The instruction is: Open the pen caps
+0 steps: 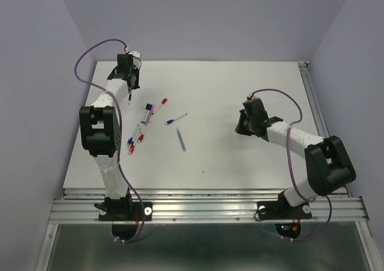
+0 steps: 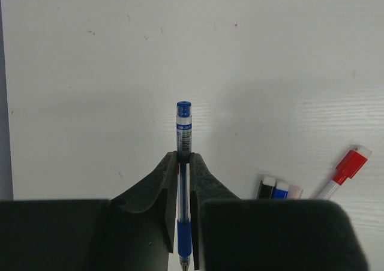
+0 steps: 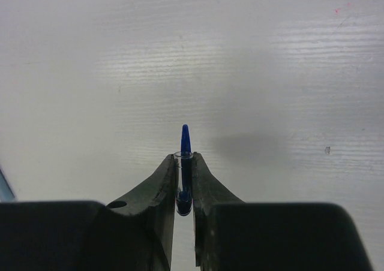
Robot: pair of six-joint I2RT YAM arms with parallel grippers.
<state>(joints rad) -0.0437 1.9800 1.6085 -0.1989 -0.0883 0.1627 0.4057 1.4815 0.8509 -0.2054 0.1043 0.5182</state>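
Observation:
My left gripper (image 1: 131,84) is at the far left back of the table, shut on a blue-grip pen (image 2: 184,127). The pen's clear barrel runs between the fingers and its blue end sticks out ahead; its writing tip is bare near the camera. My right gripper (image 1: 242,126) is at the right middle, shut on a dark blue pen cap (image 3: 185,148) whose pointed clip sticks out past the fingertips (image 3: 198,166). Several capped pens (image 1: 144,127) lie left of centre, one with a red cap (image 1: 164,101), also in the left wrist view (image 2: 351,163).
A pen with a dark blue cap (image 1: 176,120) and a light blue stick (image 1: 181,139) lie near the table's middle. The table's left edge (image 2: 5,103) runs close to my left gripper. A metal rail (image 1: 204,208) runs along the near edge.

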